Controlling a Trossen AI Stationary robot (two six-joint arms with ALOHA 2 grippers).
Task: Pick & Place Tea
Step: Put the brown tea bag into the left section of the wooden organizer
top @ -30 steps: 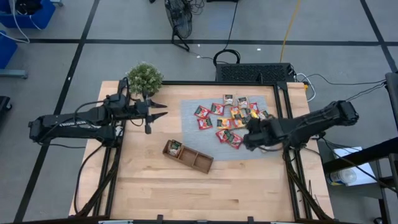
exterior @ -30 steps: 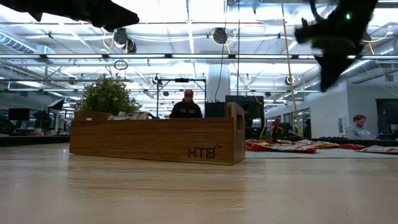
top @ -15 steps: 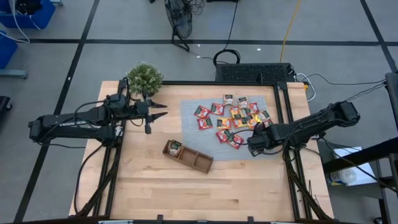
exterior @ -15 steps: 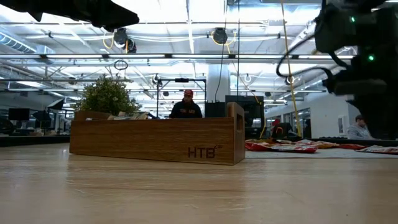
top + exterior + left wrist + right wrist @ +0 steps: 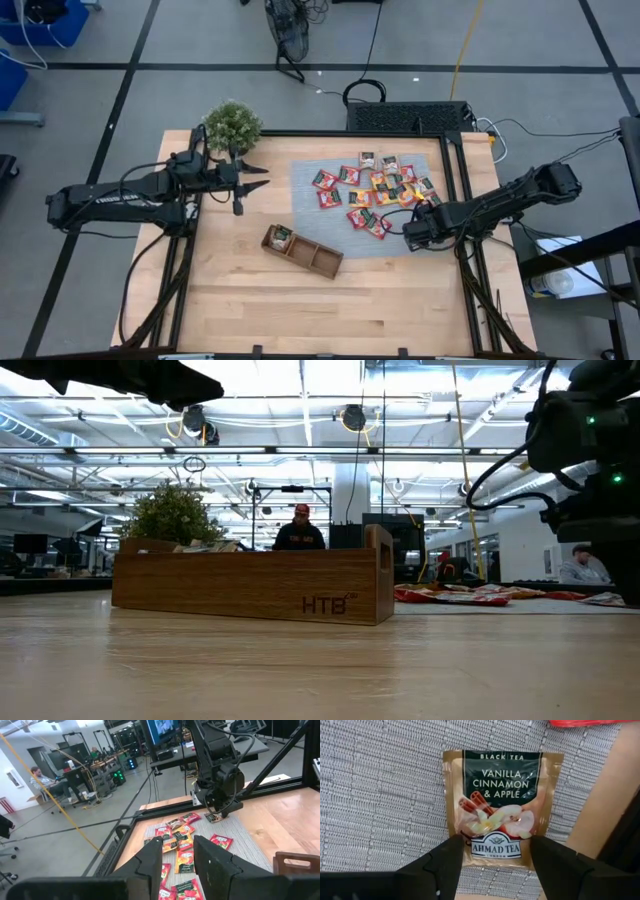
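Right wrist view: right gripper [image 5: 492, 857] fingers spread, straddling a tea sachet [image 5: 501, 805] on the grey mat [image 5: 380, 795] near the table's right edge | risk: flat foil slips on closing | left gripper [image 5: 262, 177] half-open, empty, near the plant [image 5: 232, 124].

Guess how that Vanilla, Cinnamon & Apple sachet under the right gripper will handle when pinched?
The sachet lies flat on the woven mat, so probably thin and light; the fingers may struggle to get under an edge. Its glossy foil suggests it could slide rather than lift. The right gripper is open and straddling its lower edge, so it might flex when squeezed.
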